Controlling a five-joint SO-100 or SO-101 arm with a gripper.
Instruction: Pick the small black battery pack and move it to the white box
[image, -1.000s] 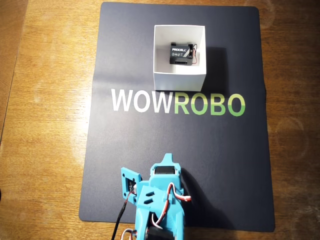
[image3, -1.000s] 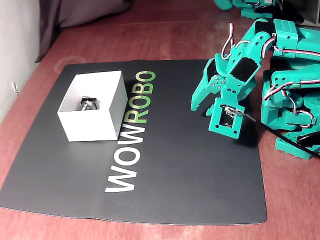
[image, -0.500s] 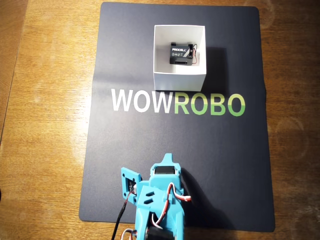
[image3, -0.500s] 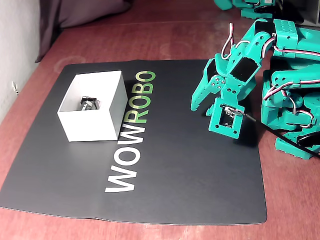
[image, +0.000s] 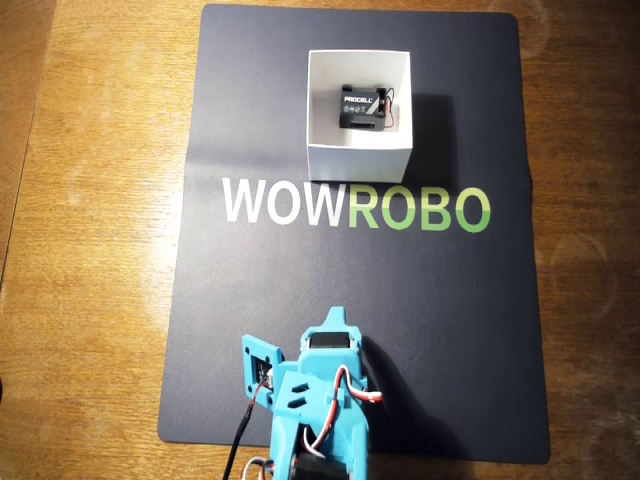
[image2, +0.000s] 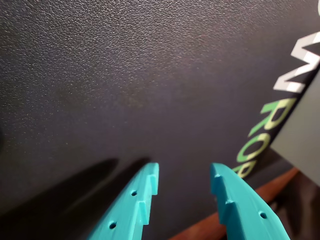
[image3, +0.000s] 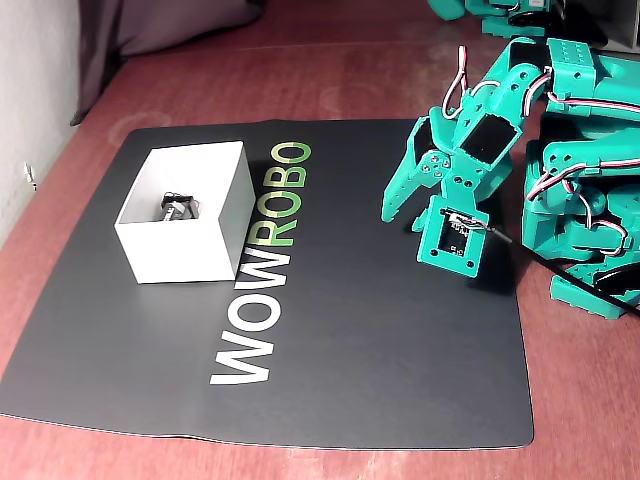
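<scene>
The pincer (image2: 184, 181) hangs empty, jaws parted — the battery pack (image: 362, 108), small, rigid, probably light, lies far ahead inside the white box (image: 358, 158); its flat sides suit gripping.

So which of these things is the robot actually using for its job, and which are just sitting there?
For the job:
- small black battery pack, already inside the box
- white box
- pincer, open and holding nothing

Just there:
- black WOWROBO mat
- wooden table
- second teal arm at the right edge of the fixed view

battery pack (image: 361, 108): 1 | white box (image: 357, 158): 1 | mat (image: 300, 280): 1 | arm (image3: 470, 150): 1
</scene>
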